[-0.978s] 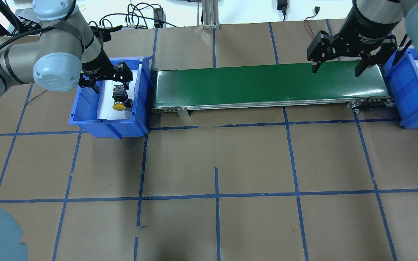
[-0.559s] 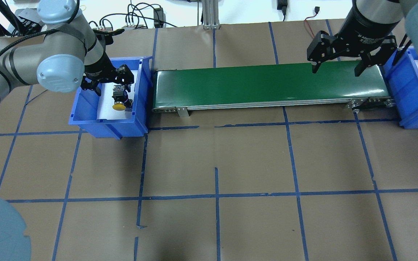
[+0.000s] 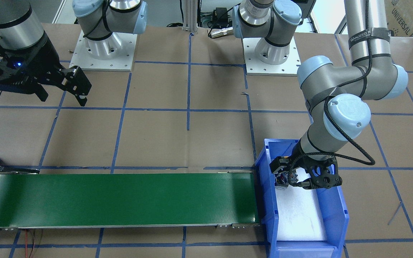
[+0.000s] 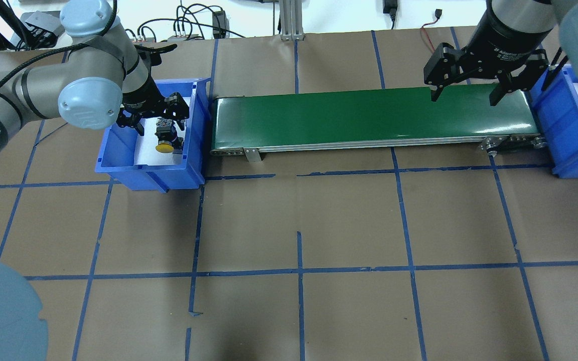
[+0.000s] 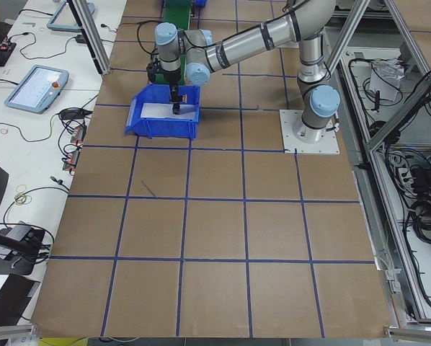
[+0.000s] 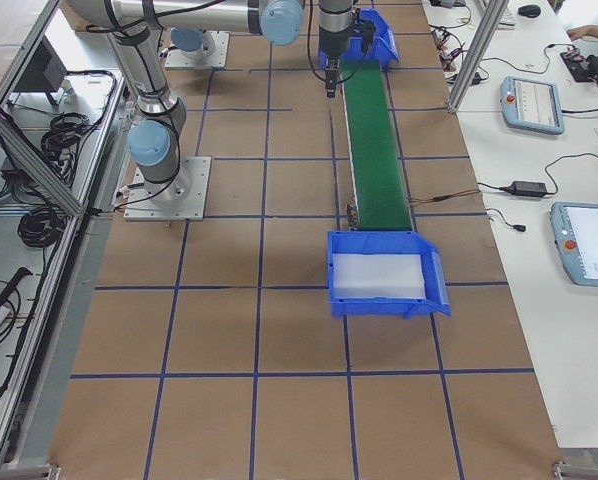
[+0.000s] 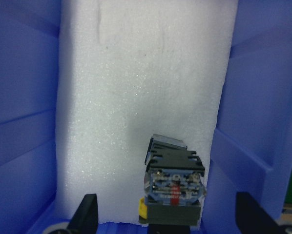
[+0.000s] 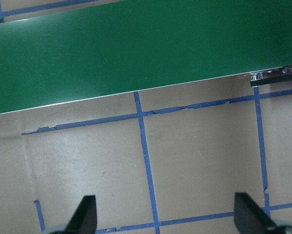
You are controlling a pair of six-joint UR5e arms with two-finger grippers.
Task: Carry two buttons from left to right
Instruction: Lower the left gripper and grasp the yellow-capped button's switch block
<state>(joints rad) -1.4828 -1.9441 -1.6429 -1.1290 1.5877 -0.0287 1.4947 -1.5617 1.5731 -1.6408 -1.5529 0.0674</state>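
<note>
Landmark: green conveyor belt [image 4: 369, 118], lying across the far half of the papered table [image 4: 299, 225].
Left bin [image 4: 143, 176]: blue, just beside the belt's left end, lined with white foam [image 7: 136, 97].
Right bin [image 4: 577, 145]: blue, just beside the belt's right end.
Yellow-capped button [image 4: 164, 139]: lies on its side on the foam in the left bin, along the bin wall nearest the belt. Its yellow cap points away from the belt's far edge, toward the robot, and its black-and-grey block points the other way.
Red cap: none can be made out. I cannot tell whether the dark block is 1 button or 2.
Left gripper [image 4: 162, 119]: well above the foam in the left bin, over the block end of the button, jaws spread wide.
Button against the jaws: in the left wrist view the block sits between the 2 fingertips [image 7: 87, 214], close to the middle of the gap and clear of both. A sliver of yellow shows at its lower left.
Right gripper [image 4: 464, 96]: hangs above the belt's right end, apart from its surface, jaws spread wide with nothing between them. Its wrist view looks down on the belt's edge and taped paper.
</note>
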